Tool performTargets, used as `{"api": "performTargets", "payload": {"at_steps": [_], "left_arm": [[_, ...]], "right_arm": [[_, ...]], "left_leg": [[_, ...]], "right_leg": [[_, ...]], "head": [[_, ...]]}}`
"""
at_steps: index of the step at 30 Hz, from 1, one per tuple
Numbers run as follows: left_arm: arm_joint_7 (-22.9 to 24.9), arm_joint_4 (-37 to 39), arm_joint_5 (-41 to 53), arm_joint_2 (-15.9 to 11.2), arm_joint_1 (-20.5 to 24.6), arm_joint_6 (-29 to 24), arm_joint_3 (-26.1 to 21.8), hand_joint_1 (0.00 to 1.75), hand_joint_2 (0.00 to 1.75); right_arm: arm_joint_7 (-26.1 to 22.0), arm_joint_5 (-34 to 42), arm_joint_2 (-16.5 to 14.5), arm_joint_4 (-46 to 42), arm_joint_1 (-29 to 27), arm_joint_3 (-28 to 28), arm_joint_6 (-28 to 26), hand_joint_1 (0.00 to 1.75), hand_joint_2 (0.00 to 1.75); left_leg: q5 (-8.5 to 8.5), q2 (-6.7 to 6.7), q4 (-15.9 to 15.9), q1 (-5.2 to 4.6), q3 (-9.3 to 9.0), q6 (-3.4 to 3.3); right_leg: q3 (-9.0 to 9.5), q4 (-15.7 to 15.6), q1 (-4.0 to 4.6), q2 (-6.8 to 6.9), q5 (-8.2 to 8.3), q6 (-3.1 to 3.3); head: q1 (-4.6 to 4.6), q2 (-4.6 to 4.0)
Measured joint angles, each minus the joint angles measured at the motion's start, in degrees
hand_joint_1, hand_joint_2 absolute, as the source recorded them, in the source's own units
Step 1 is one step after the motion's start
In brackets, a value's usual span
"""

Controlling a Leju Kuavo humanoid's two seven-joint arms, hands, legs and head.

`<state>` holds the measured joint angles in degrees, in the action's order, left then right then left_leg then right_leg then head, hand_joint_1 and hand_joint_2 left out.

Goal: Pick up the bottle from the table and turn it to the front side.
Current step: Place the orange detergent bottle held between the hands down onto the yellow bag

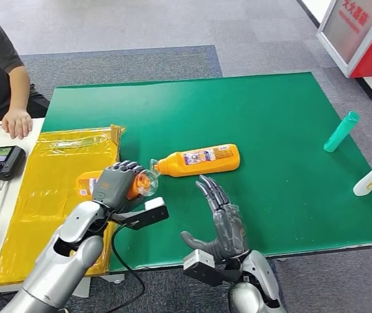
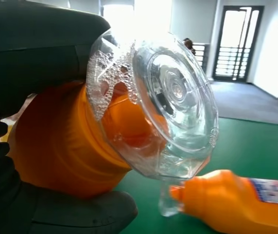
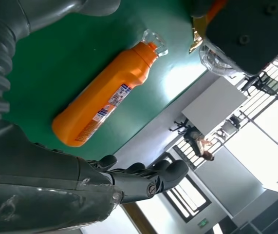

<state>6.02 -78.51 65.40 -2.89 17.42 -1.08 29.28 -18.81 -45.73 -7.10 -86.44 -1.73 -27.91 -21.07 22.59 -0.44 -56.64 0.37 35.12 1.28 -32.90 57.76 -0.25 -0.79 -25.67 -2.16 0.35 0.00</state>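
Green mat (image 1: 282, 130), left hand (image 1: 117, 182) gripping foamy-capped orange bottle (image 2: 67, 146)

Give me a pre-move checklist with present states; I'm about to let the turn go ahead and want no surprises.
1. Left hand grips the held orange bottle: ok.
2. Its clear cap is on: ok.
3. Label facing front: cannot tell, the hand hides it.
4. Right hand open and free to help: ok.
5. Room to turn: not ok, the second orange bottle lies on the green mat with its cap close to the held bottle's.
6. Person's hand away from the bottles: ok.
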Motion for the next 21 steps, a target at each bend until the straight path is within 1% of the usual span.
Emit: {"api": "performTargets", "payload": {"at_steps": [4, 8, 14, 21], "left_arm": [[2.95, 1.85, 3.43, -0.01, 0.49, 0.16, -0.04, 1.75, 1.75], [4.6, 2.92, 5.01, 0.04, 1.0, 1.09, -0.1, 1.75, 1.75], [4.91, 7.41, 5.66, 0.08, 3.35, 5.95, 0.09, 1.74, 1.75], [4.92, 11.5, 5.81, -0.01, 5.03, 7.51, 0.66, 1.75, 1.75]], "right_arm": [[0.43, -0.22, -0.16, 0.0, -0.27, 0.11, 0.08, 0.0, 1.75], [0.73, -0.5, -0.37, 0.0, -0.33, 0.21, 0.25, 0.0, 1.75], [1.14, -0.46, -0.43, 0.0, -0.17, 0.22, 0.6, 0.0, 1.75], [1.25, -0.34, -0.55, 0.04, 0.04, 0.22, 0.83, 0.0, 1.75]], "left_leg": [[0.0, 0.0, 0.0, 0.0, 0.0, 0.0], [0.01, 0.0, 0.0, 0.0, 0.0, 0.0], [0.0, 0.0, 0.0, 0.0, 0.0, 0.0], [-0.01, 0.0, 0.0, 0.0, 0.0, 0.0]], "right_leg": [[-0.01, 0.0, 0.0, 0.0, 0.0, 0.0], [-0.01, 0.0, 0.0, 0.0, -0.01, 0.0], [0.0, 0.0, 0.0, 0.0, 0.0, 0.01], [0.01, 0.0, 0.0, 0.0, 0.01, 0.01]], "head": [[-0.01, 0.0], [0.0, 0.0], [-0.01, 0.0], [-0.01, 0.0]]}}
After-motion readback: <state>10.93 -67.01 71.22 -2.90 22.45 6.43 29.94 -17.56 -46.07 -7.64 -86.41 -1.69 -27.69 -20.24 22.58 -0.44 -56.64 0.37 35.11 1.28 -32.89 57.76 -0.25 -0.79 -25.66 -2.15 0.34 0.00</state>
